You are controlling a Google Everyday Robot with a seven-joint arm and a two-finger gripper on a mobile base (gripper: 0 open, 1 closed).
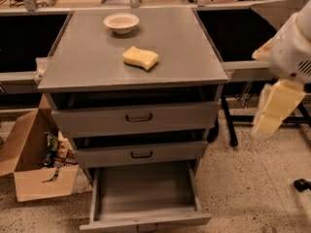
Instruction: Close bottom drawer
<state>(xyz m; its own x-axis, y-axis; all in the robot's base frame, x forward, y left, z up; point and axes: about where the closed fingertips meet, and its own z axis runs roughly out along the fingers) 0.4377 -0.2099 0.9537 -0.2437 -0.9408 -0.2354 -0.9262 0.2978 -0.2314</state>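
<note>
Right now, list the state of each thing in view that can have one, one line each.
bottom drawer: pulled far out, tray empty
middle drawer: slightly out
top drawer: slightly out
bowl: upright on the cabinet top, looks empty
sponge: lying flat, apart from the bowl
cardboard box: on the floor, flaps open, items inside
gripper: in the air right of the cabinet, clear of the drawers

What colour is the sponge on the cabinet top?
The sponge is yellow, camera view; the pincer hangs at the right.
</note>
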